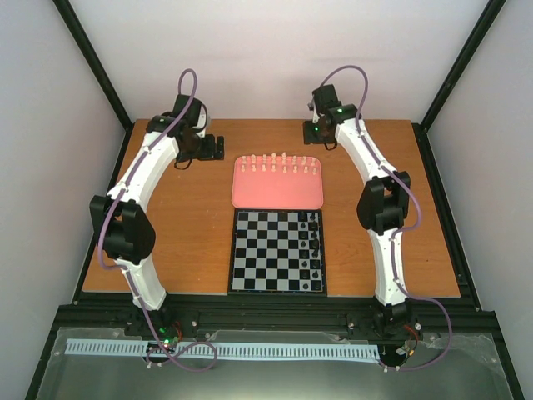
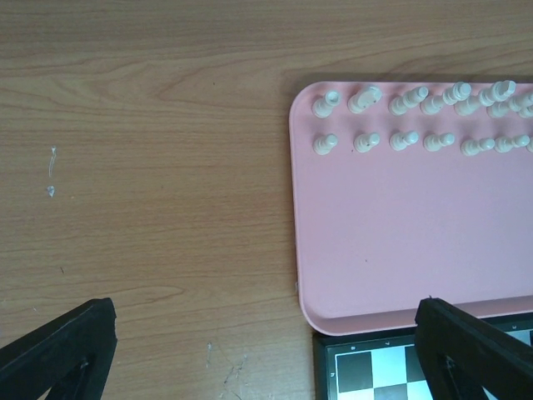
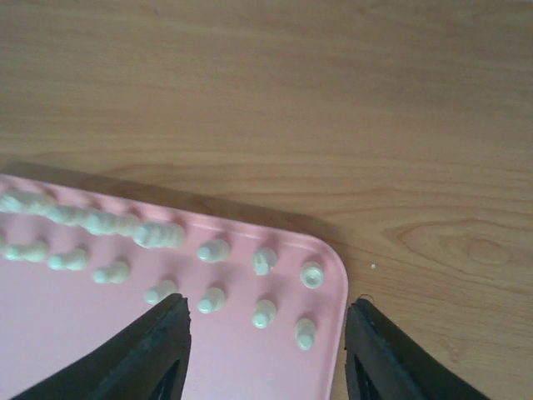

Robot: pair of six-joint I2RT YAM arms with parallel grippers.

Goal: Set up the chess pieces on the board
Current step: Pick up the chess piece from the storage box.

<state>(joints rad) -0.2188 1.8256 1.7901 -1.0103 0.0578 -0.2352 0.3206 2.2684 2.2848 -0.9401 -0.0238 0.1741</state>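
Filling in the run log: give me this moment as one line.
chess pieces: on pink tray | board: black pieces only | left gripper: open, over table | right gripper: half open, closing, over tray corner

Bare tray (image 1: 276,194) floor lies between chess pieces (image 1: 280,163) and board (image 1: 268,252).

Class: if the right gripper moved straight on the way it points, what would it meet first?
Probably the cream pieces at the tray's corner, though depth is unclear.
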